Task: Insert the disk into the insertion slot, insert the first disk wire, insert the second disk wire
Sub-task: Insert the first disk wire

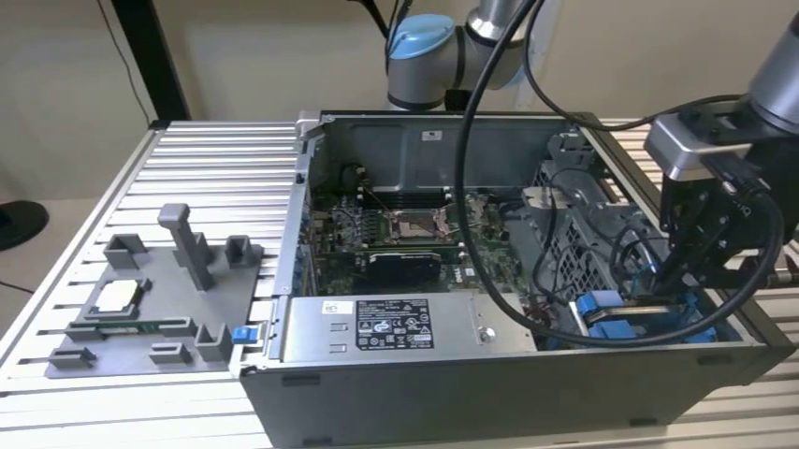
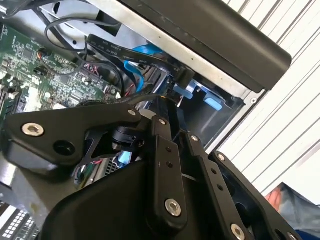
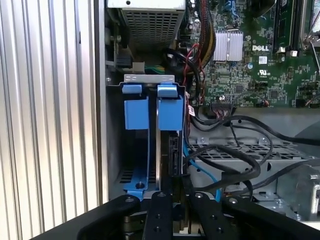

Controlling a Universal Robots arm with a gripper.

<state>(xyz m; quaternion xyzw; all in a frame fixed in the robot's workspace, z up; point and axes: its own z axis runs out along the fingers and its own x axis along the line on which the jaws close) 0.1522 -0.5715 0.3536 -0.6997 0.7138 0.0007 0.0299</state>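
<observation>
The gripper hangs inside the computer case, its jaws drawn nearly together; whether anything is pinched between them cannot be told; just ahead of its tips, in the first wrist view, the disk stands on edge in the insertion slot; black cables loop close beside the gripper.

Soft, even light falls on the case from above; shadows are faint. Inside the case the slot is dim (the table beside the case glares pale).
</observation>
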